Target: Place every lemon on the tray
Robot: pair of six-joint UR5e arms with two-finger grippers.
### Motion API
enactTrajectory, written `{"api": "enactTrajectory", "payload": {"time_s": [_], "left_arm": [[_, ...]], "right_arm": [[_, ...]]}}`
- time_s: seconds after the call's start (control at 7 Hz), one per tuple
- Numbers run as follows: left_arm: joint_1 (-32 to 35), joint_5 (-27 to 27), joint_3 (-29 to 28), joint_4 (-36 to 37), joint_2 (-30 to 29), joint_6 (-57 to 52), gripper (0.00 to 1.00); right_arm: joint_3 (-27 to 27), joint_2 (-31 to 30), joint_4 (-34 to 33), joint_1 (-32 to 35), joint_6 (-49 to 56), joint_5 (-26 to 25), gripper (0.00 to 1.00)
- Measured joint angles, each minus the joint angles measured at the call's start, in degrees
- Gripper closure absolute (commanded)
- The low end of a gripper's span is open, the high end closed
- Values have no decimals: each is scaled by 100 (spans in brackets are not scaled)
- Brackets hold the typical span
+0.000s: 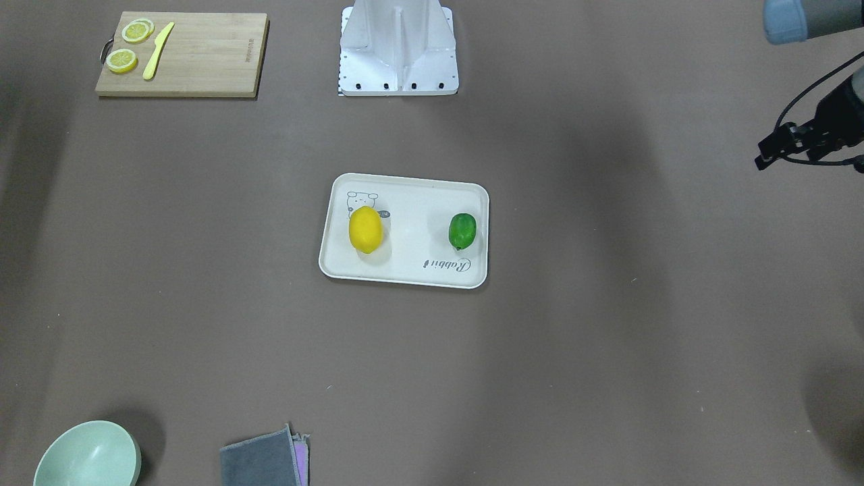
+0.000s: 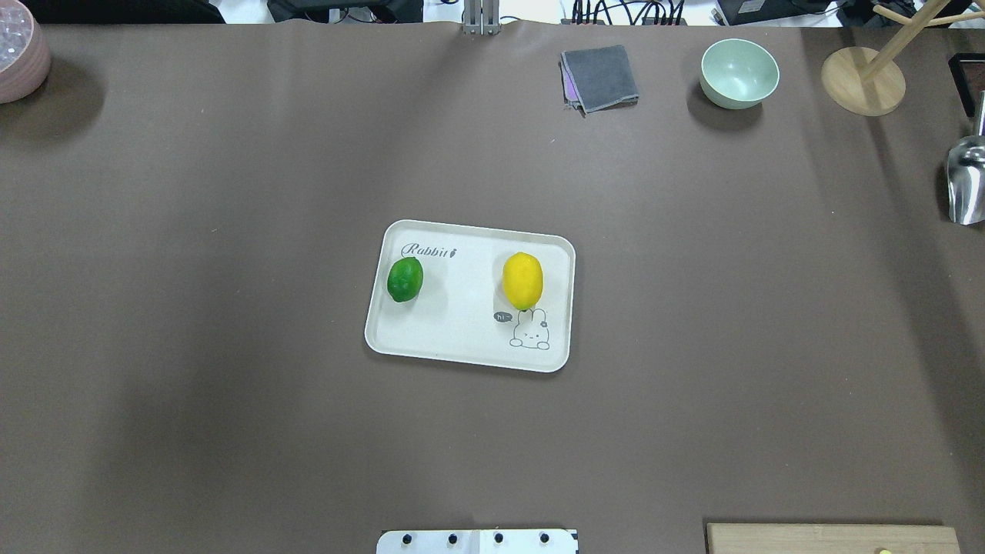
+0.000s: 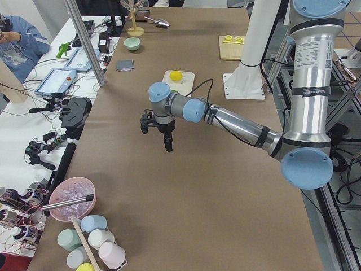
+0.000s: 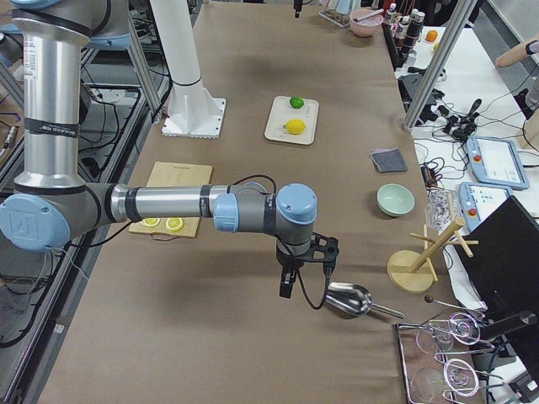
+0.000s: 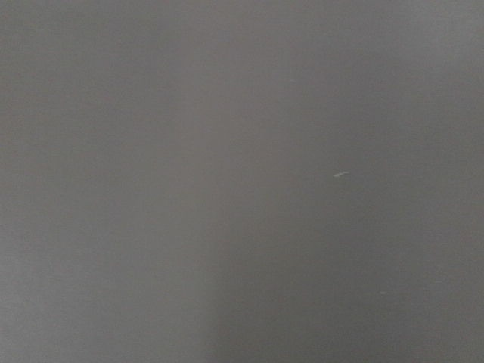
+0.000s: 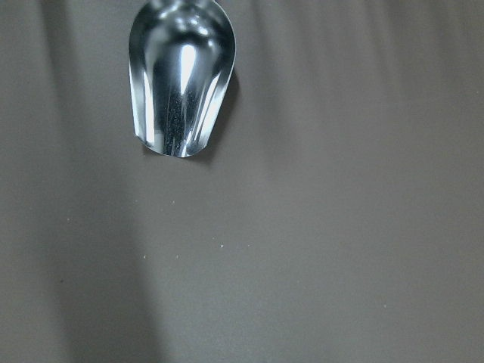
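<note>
The yellow lemon (image 1: pixel 365 229) (image 2: pixel 522 280) and the green lemon (image 1: pixel 462 230) (image 2: pixel 405 278) both lie on the cream tray (image 1: pixel 405 271) (image 2: pixel 462 332) at the table's middle, apart from each other. My left gripper (image 3: pixel 168 148) hangs over bare table far to my left of the tray. My right gripper (image 4: pixel 285 293) hangs far to my right, beside a metal scoop. Neither wrist view shows fingers, but both grippers are open. Nothing shows in either gripper.
A wooden cutting board (image 1: pixel 202 61) with lemon slices (image 1: pixel 135 32) and a yellow knife (image 1: pixel 157 50) lies near the robot base (image 1: pixel 398 54). A green bowl (image 2: pixel 739 73), grey cloth (image 2: pixel 600 77), wooden stand (image 2: pixel 862 81), metal scoop (image 6: pixel 181 91) and pink bowl (image 2: pixel 19 58) stand at the edges.
</note>
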State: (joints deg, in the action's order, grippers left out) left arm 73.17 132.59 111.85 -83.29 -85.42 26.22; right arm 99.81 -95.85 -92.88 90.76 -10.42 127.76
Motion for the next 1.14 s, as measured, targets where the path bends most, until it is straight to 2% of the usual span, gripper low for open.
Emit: {"api": "enactTrajectory", "payload": {"time_s": [0.43, 1.14], "left_arm": [[684, 28, -259, -8, 617, -778, 2], [909, 24, -715, -245, 649, -1041, 2]], "right_arm": [[-29, -3, 6, 3, -4, -6, 0], [-82, -4, 9, 3, 5, 5, 0]]}}
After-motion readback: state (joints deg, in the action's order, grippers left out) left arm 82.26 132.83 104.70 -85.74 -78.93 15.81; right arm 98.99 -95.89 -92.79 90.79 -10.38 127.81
